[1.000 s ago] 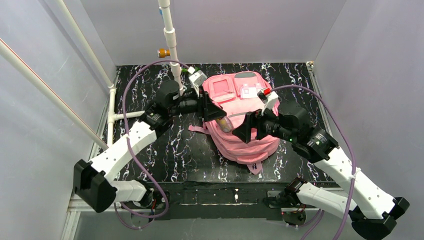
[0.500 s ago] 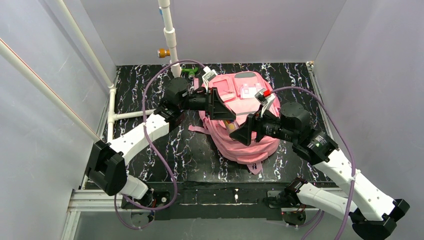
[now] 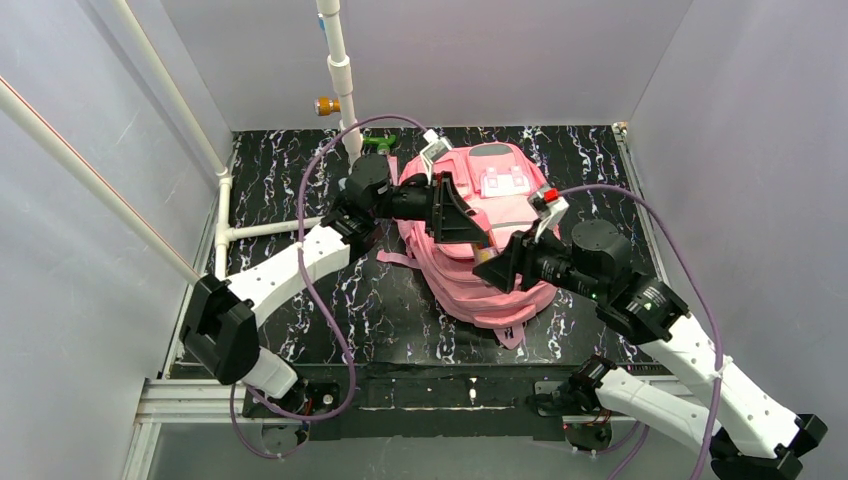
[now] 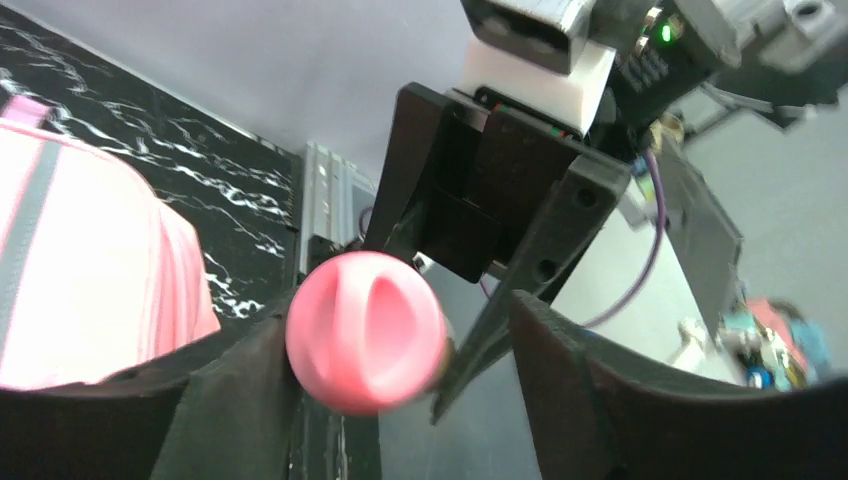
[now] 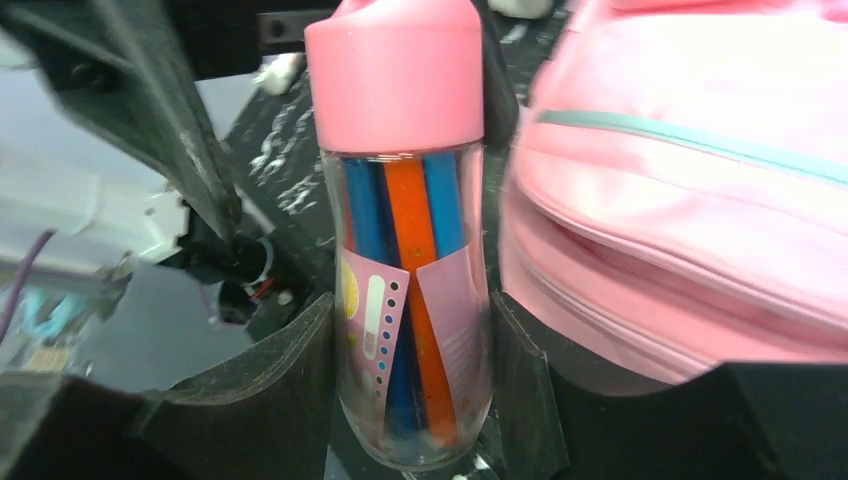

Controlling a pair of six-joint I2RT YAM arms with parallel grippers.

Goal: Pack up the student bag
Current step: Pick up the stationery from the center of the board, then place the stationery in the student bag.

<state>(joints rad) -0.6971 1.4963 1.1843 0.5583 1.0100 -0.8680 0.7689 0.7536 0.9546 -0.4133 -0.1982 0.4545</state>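
Note:
The student bag [image 3: 505, 165] is a big pink backpack lying in the middle of the black marbled table, also in the right wrist view [image 5: 680, 200]. My right gripper [image 5: 412, 380] is shut on a clear marker tube [image 5: 410, 290] with a pink cap [image 5: 395, 70], holding it above the bag's near-left side [image 3: 492, 265]. My left gripper [image 3: 468, 222] is open and faces it. In the left wrist view, the pink cap [image 4: 365, 332] sits between my left fingers [image 4: 230, 400], close to the left one with a gap to the right one. The tube is mostly hidden in the top view.
A white pipe frame [image 3: 340, 80] with an orange knob [image 3: 325, 105] stands at the back left. A small green object [image 3: 378, 143] lies by the bag's far-left corner. Grey walls close in the table on three sides.
My left arm has carried the tube right over the bag to my right gripper and let go of it. My right gripper has barely moved and has closed on the tube.

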